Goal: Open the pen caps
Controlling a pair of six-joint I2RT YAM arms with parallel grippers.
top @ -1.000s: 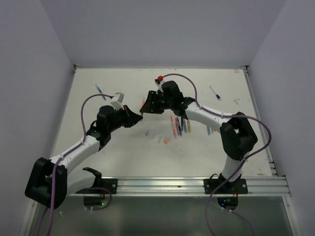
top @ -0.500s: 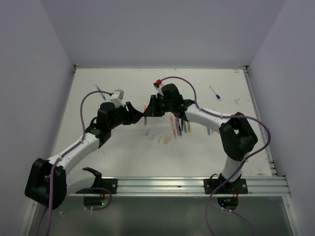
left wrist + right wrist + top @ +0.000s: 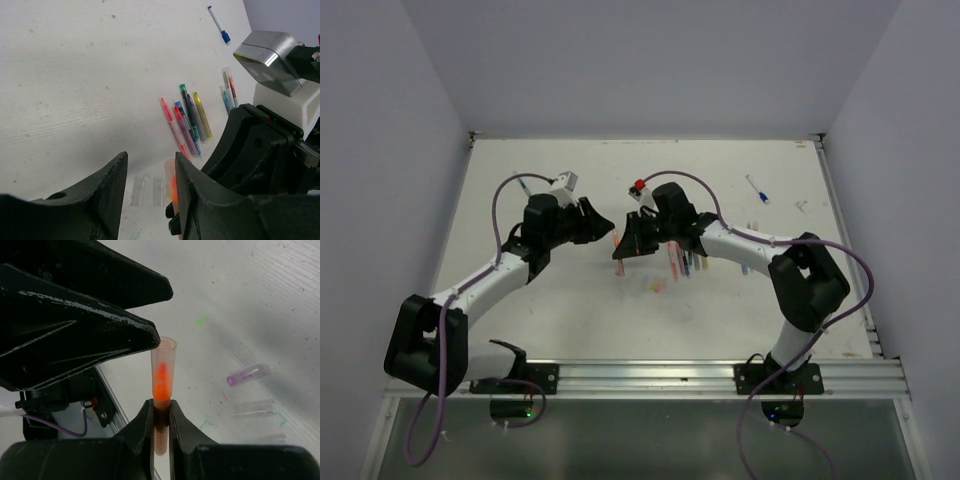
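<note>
My right gripper is shut on an orange pen, held above the table with its capped end pointing away. The pale translucent pen cap still sits over the orange tip. My left gripper is open just in front of it. The cap stands close by the inner side of its right finger, with a wide gap to the other. From the top view the two grippers meet mid-table, left gripper and right gripper. Loose caps lie below: two clear caps and a purple cap.
A row of several coloured pens lies on the white table to the right of the grippers, the same pens seen from above. A blue-tipped marker lies far back right. Grey walls close in three sides.
The left gripper opened and let go of the pen while the right gripper shut on it. The left arm swung farther back; the right gripper came lower and nearer.
</note>
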